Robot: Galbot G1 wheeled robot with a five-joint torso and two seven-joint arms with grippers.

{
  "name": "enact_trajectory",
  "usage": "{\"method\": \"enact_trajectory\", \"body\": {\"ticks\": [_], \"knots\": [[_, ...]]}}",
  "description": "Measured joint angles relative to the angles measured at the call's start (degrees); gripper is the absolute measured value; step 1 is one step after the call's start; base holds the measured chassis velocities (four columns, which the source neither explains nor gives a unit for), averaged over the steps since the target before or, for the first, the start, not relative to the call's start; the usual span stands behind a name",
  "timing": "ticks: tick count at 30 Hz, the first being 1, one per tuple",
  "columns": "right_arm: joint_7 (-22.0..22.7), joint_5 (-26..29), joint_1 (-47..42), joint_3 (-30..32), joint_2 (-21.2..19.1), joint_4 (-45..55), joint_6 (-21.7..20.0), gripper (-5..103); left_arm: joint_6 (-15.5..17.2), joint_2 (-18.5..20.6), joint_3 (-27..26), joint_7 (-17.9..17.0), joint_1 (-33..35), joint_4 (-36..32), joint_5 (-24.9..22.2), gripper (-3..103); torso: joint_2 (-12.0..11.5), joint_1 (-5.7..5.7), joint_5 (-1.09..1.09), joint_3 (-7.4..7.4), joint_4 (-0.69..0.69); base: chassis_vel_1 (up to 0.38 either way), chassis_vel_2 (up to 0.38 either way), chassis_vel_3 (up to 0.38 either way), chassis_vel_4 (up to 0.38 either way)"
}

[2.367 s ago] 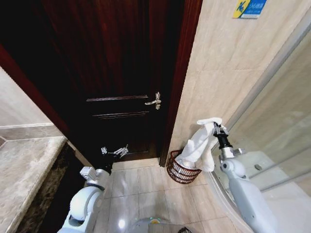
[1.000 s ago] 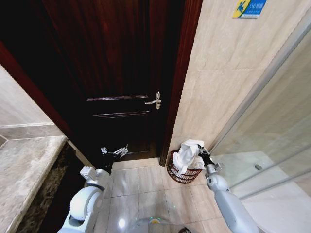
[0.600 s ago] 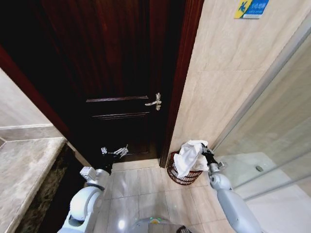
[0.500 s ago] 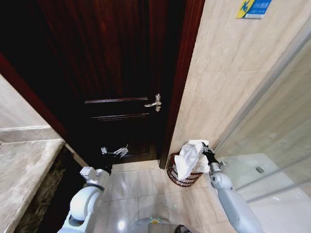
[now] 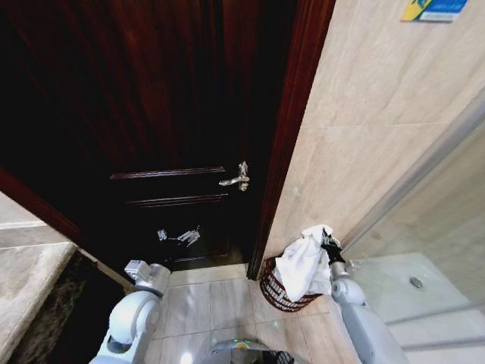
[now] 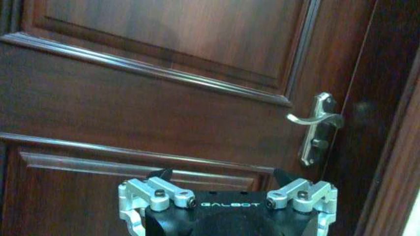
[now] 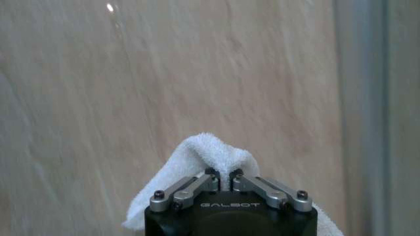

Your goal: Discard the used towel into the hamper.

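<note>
Most of the hamper (image 5: 282, 292) is hidden behind the towel (image 5: 303, 265) that hangs in front of it, so I can see just its dark red-brown wire side and lower rim peeking out. It sits on the tiled floor (image 5: 220, 299), in the corner between the dark wooden door (image 5: 151, 136) and the beige tiled wall (image 5: 371, 136). My right end effector (image 5: 327, 241) is up above the hamper's far edge, and its two fingers are pinched together on a fold of the towel. From my right wrist, the towel (image 7: 206, 157) pokes up like a little white hill between the closed fingers (image 7: 196, 184), and the rest of it is cut off below. The towel is white and fluffy, bunched at the top and drooping down over the hamper's mouth. My left end effector (image 5: 179, 236) is held low in front of the door, below the silver door handle (image 5: 236, 178), with nothing in it. It is wide open.
</note>
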Motion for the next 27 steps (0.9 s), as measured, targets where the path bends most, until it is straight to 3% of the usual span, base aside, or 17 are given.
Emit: {"method": "enact_trajectory", "body": {"ticks": [15, 27], "knots": [[-3.76, -4.60, 4.50, -1.24, 2.16, -13.79, -4.07, 7, 0.00, 0.00, 0.00, 0.00, -0.02, 0.00, 0.00, 100, 0.01, 0.06, 0.00, 0.01, 0.00, 0.015, -0.025, -0.015, 0.011], [-6.02, -4.83, 8.69, -1.14, 4.11, -21.01, -10.83, 7, 0.00, 0.00, 0.00, 0.00, -0.02, 0.00, 0.00, 100, 0.00, 0.05, 0.00, 0.01, -0.01, 0.000, 0.000, 0.000, 0.000]]}}
